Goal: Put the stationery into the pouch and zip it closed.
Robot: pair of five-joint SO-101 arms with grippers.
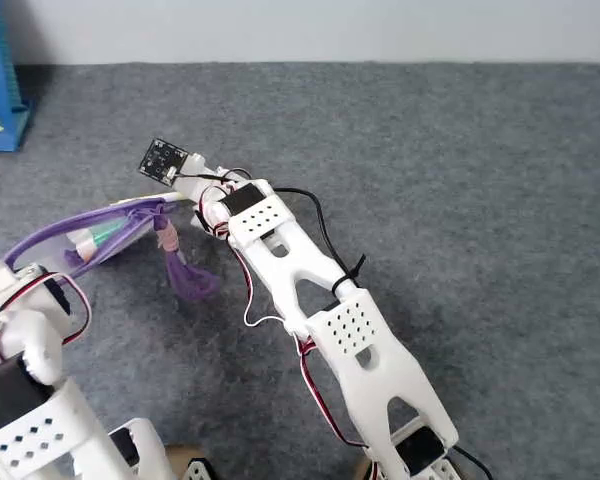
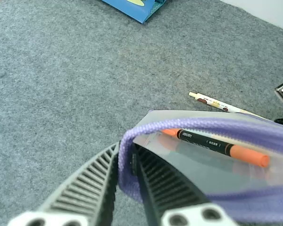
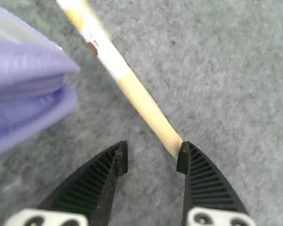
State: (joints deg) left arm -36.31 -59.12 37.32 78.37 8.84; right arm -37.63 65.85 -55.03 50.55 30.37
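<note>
Right pincer gapes, pen end against one finger; I should centre before closing (left pincer clamps pouch rim).

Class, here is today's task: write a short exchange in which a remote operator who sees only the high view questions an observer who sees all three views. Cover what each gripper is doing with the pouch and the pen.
Operator: My view cuts off the left arm's end. Is it holding anything?
Observer: Yes. The left gripper is shut on the purple zip edge of the pouch.
Operator: The right arm covers its own gripper. Has it taken a pen?
Observer: Not yet. The right gripper is open, and the cream pen lies on the carpet outside the pouch, its end by one fingertip.
</note>
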